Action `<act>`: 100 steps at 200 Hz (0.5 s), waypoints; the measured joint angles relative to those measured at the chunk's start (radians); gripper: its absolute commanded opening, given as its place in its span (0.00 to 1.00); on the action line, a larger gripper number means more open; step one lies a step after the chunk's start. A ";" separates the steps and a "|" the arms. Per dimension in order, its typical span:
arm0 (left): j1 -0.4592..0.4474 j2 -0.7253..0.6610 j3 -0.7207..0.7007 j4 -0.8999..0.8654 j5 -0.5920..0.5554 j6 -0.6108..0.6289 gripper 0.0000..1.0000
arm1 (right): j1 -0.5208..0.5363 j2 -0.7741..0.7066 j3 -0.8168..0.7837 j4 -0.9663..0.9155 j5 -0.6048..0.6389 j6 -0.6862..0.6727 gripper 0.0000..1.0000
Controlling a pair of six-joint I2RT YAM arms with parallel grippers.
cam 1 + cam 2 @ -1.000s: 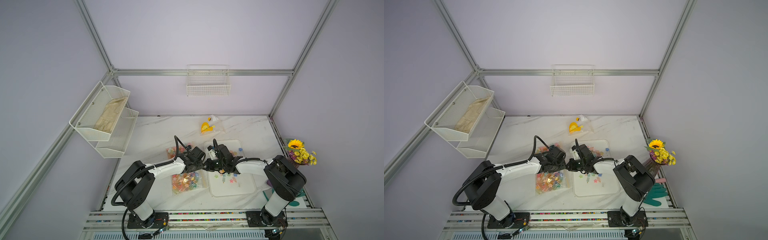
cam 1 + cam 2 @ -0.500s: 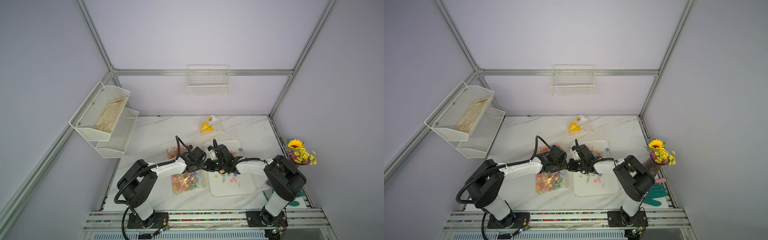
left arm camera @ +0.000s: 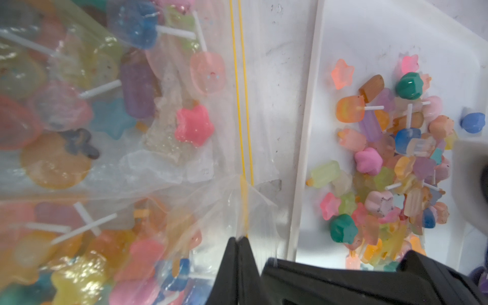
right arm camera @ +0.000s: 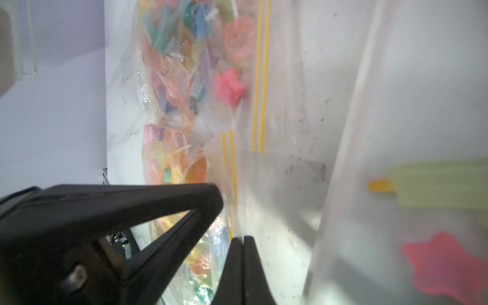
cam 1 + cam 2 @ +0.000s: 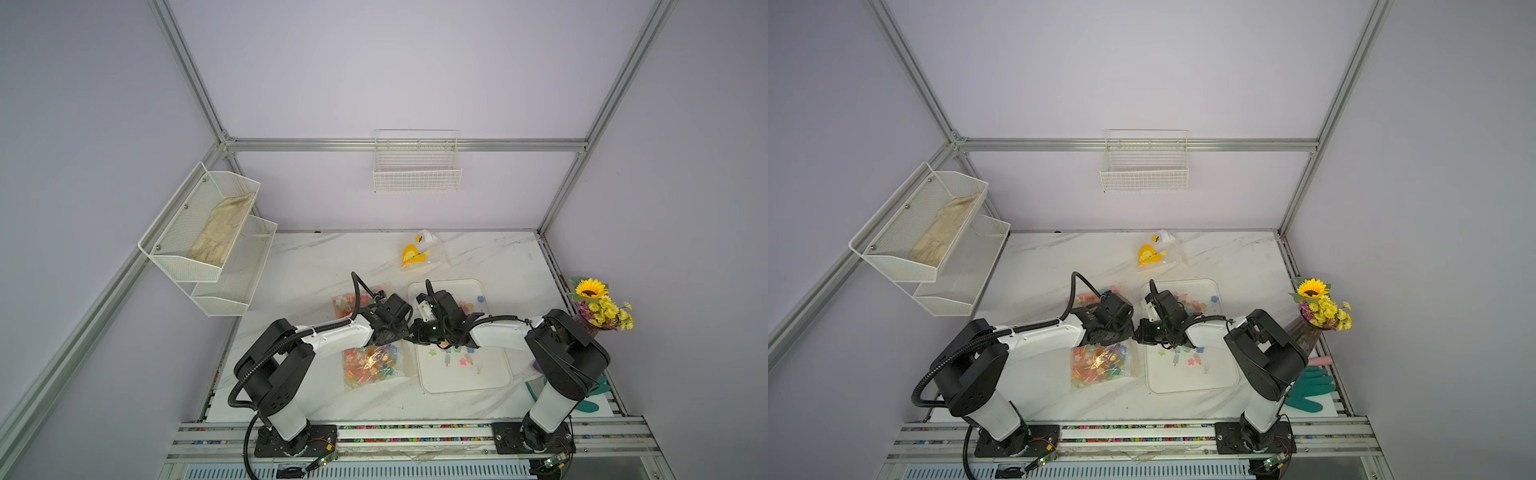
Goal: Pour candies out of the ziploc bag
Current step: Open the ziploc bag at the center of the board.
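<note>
— Plastic is getting all the attention here. Starting left, on the white marble table (image 5: 316,257), a second clear bag of sweets (image 5: 343,300) is lying untouched, farther back.
— Then the left gripper (image 3: 238,239) is clamping hard on the yellow-striped zip edge of the nearer clear ziploc bag (image 5: 376,363), which is lying on the table just beside the tray.
— That one is bulging with translucent star- and flower-shaped candies on pale sticks (image 3: 79,274).
— Moving right, the right gripper (image 4: 242,239) is squeezing the same edge, jaws pressed together on the film, right next to its partner.
— So I'm reading this as opening the mouth. Each should be taking one lip and pulling apart slowly.
— Whether each is holding one layer or both, I cannot tell. A jerk is risking a slip or a tear.
— Farthest right, the white rectangular plastic tray (image 5: 465,384) is already carrying loose candies. The mouth should be pointing there once tipping is starting.
</note>
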 measured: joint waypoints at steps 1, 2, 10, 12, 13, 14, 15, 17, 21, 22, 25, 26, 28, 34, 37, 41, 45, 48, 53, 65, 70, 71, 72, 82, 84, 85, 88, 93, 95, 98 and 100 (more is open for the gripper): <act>0.000 -0.001 0.000 0.000 0.000 0.000 0.00 | 0.000 0.000 0.000 -0.002 0.000 0.000 0.00; 0.000 -0.001 0.000 0.000 0.000 0.000 0.00 | 0.001 0.000 0.001 -0.002 0.002 0.000 0.00; 0.000 -0.010 0.000 -0.005 0.000 0.000 0.00 | 0.003 0.000 0.004 -0.003 0.011 0.000 0.00; 0.000 -0.012 0.000 -0.006 -0.001 0.000 0.00 | 0.004 0.000 0.005 -0.005 0.013 0.000 0.00; 0.000 -0.013 0.000 -0.007 -0.001 0.000 0.00 | 0.004 0.000 0.006 -0.005 0.014 0.000 0.00; 0.000 -0.015 0.000 -0.008 -0.001 0.000 0.00 | 0.004 0.000 0.006 -0.005 0.015 0.000 0.00; 0.000 -0.016 0.000 -0.008 -0.001 0.000 0.00 | 0.005 0.000 0.007 -0.005 0.016 0.000 0.00; 0.000 -0.019 -0.001 -0.010 -0.001 0.000 0.00 | 0.005 0.000 0.008 -0.006 0.018 0.001 0.00; 0.000 -0.025 -0.002 -0.012 -0.002 0.000 0.00 | 0.006 0.000 0.010 -0.006 0.021 0.001 0.00; 0.000 -0.026 -0.002 -0.012 -0.001 0.000 0.00 | 0.006 0.000 0.011 -0.006 0.022 0.001 0.00; 0.000 -0.031 -0.002 -0.015 -0.002 0.000 0.00 | 0.006 0.000 0.012 -0.007 0.024 0.001 0.00; 0.000 -0.033 -0.002 -0.016 -0.002 0.000 0.00 | 0.007 0.000 0.013 -0.007 0.025 0.002 0.00; 0.000 -0.037 -0.002 -0.018 -0.002 0.000 0.00 | 0.007 0.000 0.013 -0.007 0.027 0.002 0.00; 0.000 -0.046 -0.002 -0.022 -0.002 0.000 0.00 | 0.008 0.000 0.015 -0.007 0.031 0.002 0.00; 0.000 -0.050 -0.002 -0.024 -0.001 0.000 0.00 | 0.008 0.000 0.016 -0.007 0.033 0.003 0.00; 0.000 -0.055 -0.002 -0.025 -0.001 0.000 0.00 | 0.008 0.000 0.016 -0.006 0.037 0.003 0.00; 0.000 -0.059 -0.002 -0.028 -0.002 0.000 0.00 | 0.008 0.000 0.016 -0.007 0.040 0.003 0.00; 0.000 -0.061 -0.002 -0.030 -0.002 0.000 0.00 | 0.008 0.000 0.016 -0.007 0.043 0.003 0.00; 0.000 -0.065 -0.002 -0.034 -0.006 0.000 0.00 | 0.008 0.000 0.016 -0.009 0.050 0.003 0.00; 0.001 -0.074 -0.003 -0.046 -0.013 -0.001 0.00 | 0.008 0.001 0.016 -0.021 0.065 0.003 0.00; 0.001 -0.077 -0.004 -0.048 -0.016 -0.001 0.00 | 0.008 0.001 0.016 -0.026 0.069 0.004 0.00; 0.001 -0.078 -0.004 -0.048 -0.016 -0.001 0.00 | 0.008 0.001 0.016 -0.027 0.070 0.004 0.00; 0.001 -0.078 -0.004 -0.049 -0.017 -0.001 0.00 | 0.008 0.001 0.016 -0.028 0.071 0.004 0.00; 0.001 -0.084 -0.009 -0.050 -0.021 -0.001 0.00 | 0.008 0.001 0.016 -0.031 0.081 0.004 0.00; 0.001 -0.085 -0.010 -0.051 -0.022 -0.001 0.00 | 0.008 0.001 0.016 -0.031 0.083 0.004 0.00; 0.001 -0.085 -0.010 -0.051 -0.022 -0.001 0.00 | 0.008 0.001 0.016 -0.032 0.084 0.004 0.00; 0.001 -0.087 -0.013 -0.053 -0.024 -0.001 0.00 | 0.008 0.001 0.016 -0.032 0.088 0.005 0.00; 0.001 -0.089 -0.015 -0.054 -0.025 -0.001 0.00 | 0.008 0.001 0.016 -0.034 0.093 0.006 0.00; 0.001 -0.090 -0.016 -0.055 -0.025 -0.001 0.00 | 0.008 0.001 0.016 -0.035 0.095 0.007 0.00; 0.001 -0.091 -0.018 -0.056 -0.026 -0.001 0.00 | 0.008 0.001 0.016 -0.036 0.098 0.008 0.00; 0.001 -0.092 -0.019 -0.056 -0.027 -0.001 0.00 | 0.008 0.001 0.016 -0.037 0.100 0.008 0.00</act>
